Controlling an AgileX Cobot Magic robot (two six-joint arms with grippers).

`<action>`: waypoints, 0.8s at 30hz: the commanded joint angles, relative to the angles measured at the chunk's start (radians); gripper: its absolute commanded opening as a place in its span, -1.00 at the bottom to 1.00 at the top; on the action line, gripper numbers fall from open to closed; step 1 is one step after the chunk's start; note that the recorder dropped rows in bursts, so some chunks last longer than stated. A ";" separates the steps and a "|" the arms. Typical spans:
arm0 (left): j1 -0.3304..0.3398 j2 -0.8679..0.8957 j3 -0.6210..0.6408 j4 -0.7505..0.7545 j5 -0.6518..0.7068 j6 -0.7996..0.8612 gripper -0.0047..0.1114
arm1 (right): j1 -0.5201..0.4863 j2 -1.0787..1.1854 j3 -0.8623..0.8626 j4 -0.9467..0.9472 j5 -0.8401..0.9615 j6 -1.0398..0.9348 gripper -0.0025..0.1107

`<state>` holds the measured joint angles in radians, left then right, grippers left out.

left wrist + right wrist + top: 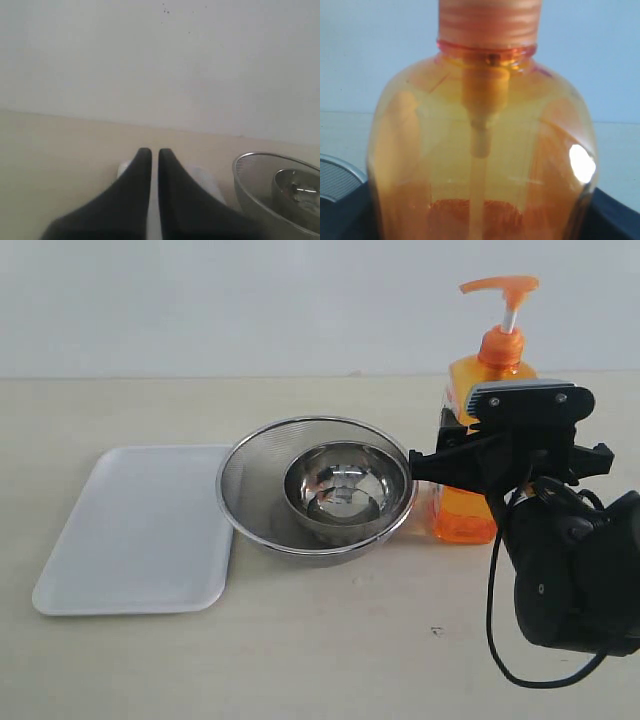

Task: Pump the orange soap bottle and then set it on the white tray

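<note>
The orange soap bottle (466, 515) stands upright on the table at the right, its orange pump head (500, 285) raised on a white stem. My right gripper (452, 445) is closed around the bottle's body from the front, one black finger (440, 462) on each side. In the right wrist view the bottle (480, 150) fills the frame, with dark fingers (615, 217) at both sides. The white tray (140, 530) lies flat at the left. My left gripper (151, 152) is shut, empty, short of the tray (205, 180); it does not show in the exterior view.
A round steel mesh strainer (250, 470) with a steel bowl (345, 485) inside it sits between tray and bottle, touching the tray's right edge. The strainer (250, 185) also shows beside my left gripper. The right arm's black body (575, 580) fills the lower right.
</note>
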<state>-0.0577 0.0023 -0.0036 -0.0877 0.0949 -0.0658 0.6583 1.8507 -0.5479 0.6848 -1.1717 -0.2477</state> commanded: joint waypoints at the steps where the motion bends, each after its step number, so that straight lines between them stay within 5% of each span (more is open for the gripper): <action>1: 0.006 -0.002 0.004 0.007 0.045 0.002 -0.84 | 0.001 0.007 0.010 -0.011 0.092 0.005 -0.96; 10: 0.006 -0.002 0.004 0.053 0.222 0.036 -0.84 | 0.001 0.007 0.010 -0.011 0.092 0.005 -0.96; 24: 0.065 -0.002 0.004 0.051 0.270 -0.002 -0.84 | 0.001 0.007 0.010 -0.011 0.092 0.005 -0.96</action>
<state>0.0004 0.0023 -0.0036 -0.0413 0.3594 -0.0581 0.6583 1.8507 -0.5479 0.6848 -1.1699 -0.2477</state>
